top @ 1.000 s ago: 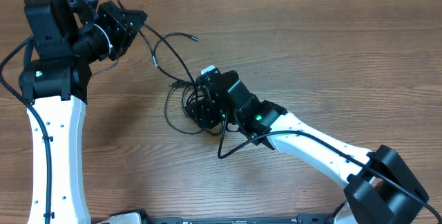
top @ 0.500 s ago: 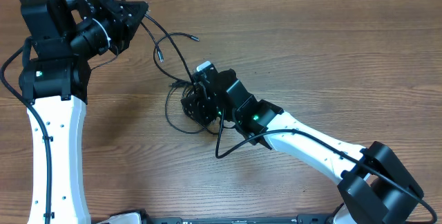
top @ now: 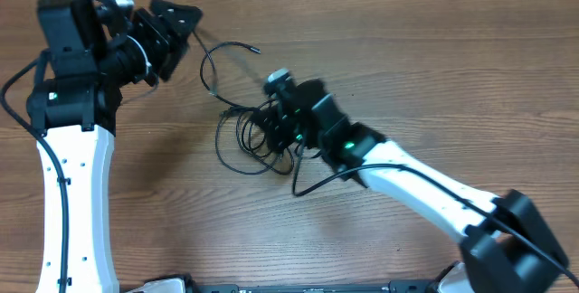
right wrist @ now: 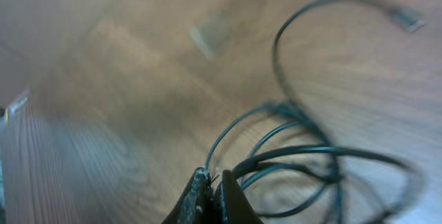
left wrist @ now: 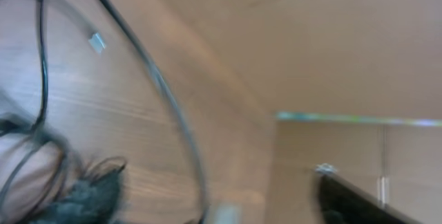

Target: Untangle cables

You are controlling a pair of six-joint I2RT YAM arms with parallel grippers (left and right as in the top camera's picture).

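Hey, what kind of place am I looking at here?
Probably a robotics lab bench: a white left arm and right arm at a wood-grain table, with thin black cables tangled between them.

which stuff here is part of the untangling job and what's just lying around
Job:
- cables
- right gripper, shut on them
- left gripper, a cord runs up to it

Just there:
- table
- arm wires, thicker, fixed to the robot
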